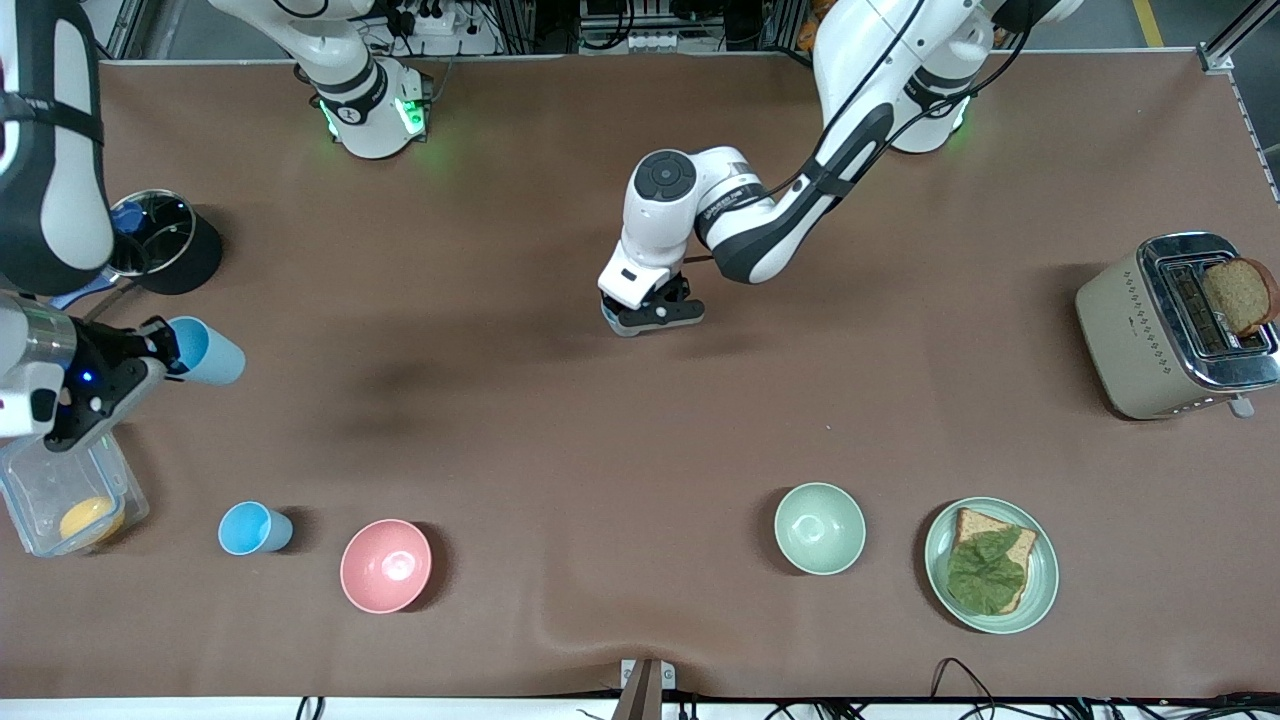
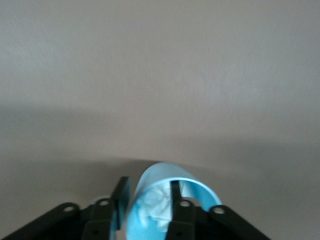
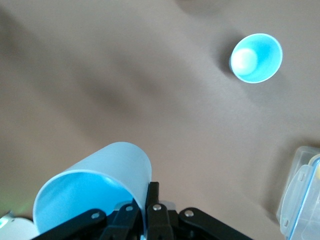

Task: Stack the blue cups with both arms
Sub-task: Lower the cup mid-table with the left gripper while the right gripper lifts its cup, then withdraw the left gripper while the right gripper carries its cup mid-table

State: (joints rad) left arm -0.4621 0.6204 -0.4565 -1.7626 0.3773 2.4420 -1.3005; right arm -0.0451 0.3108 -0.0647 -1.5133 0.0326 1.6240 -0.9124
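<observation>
My right gripper (image 1: 165, 345) is shut on the wall of a sky-blue cup (image 1: 210, 352), held tilted above the table at the right arm's end. In the right wrist view the cup (image 3: 100, 175) has one finger inside and one outside of my right gripper (image 3: 145, 197). My left gripper (image 1: 650, 312) is low over the table's middle. It is opening over a paler blue cup (image 1: 612, 318), mostly hidden under the hand. In the left wrist view this cup (image 2: 170, 169) sits at my left gripper (image 2: 148, 184). A third blue cup (image 1: 255, 528) stands upright beside the pink bowl and shows in the right wrist view (image 3: 256, 57).
A pink bowl (image 1: 385, 565), a pale green bowl (image 1: 820, 528) and a plate with bread and lettuce (image 1: 1035, 590) lie near the front camera. A toaster (image 1: 1130, 340) stands at the left arm's end. A black pot (image 1: 185, 255) and a clear container (image 1: 30, 480) are at the right arm's end.
</observation>
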